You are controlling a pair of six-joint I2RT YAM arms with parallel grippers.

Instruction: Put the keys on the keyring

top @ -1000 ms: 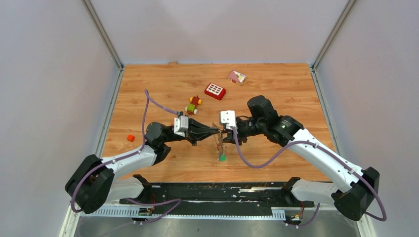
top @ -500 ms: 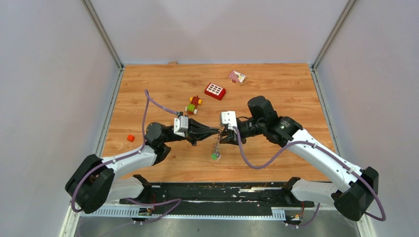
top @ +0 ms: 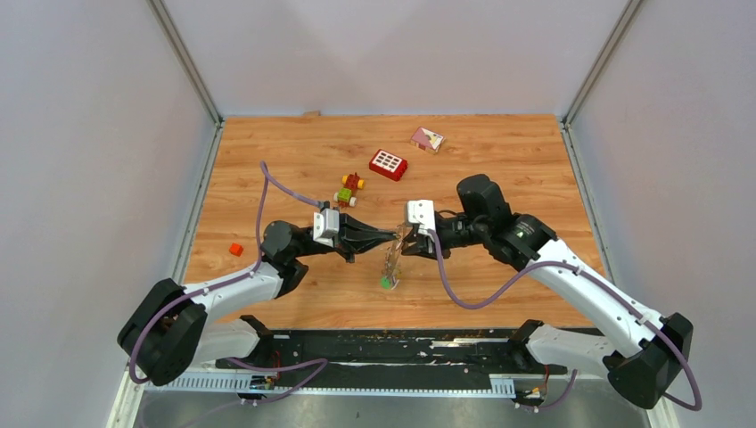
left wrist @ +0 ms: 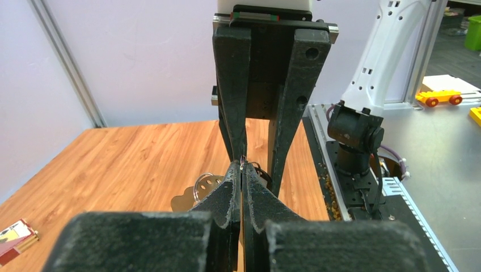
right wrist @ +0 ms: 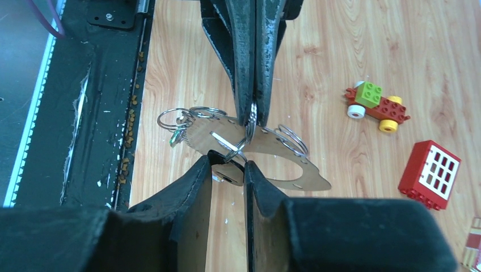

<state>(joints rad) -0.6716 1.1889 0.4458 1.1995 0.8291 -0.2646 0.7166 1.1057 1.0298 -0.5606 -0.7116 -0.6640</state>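
My left gripper (top: pixel 395 237) is shut on the keyring (right wrist: pixel 251 117), a thin metal ring held above the table. From that ring hangs a flat tan plate (right wrist: pixel 295 161) with holes and several more split rings (right wrist: pixel 180 120). In the top view the bunch (top: pixel 390 260) dangles between the two grippers, with a green-tagged key (top: pixel 386 283) at its bottom. Facing the left one tip to tip, my right gripper (right wrist: pixel 228 165) has its jaws narrow on a small brown tab (right wrist: pixel 229 173) with a hole, at the plate's near edge. The left fingertips (left wrist: pixel 237 170) are pressed together.
A red brick with white squares (top: pixel 389 164) and a red-yellow-green block toy (top: pixel 349 190) lie beyond the grippers. A small red cube (top: pixel 235 249) sits at the left, a pink and white piece (top: pixel 427 139) at the back. The black base rail (top: pixel 392 348) runs along the near edge.
The right jaws have narrowed and the right arm has shifted slightly right. The hanging bunch with the green tag has swung left. The left arm has held still.
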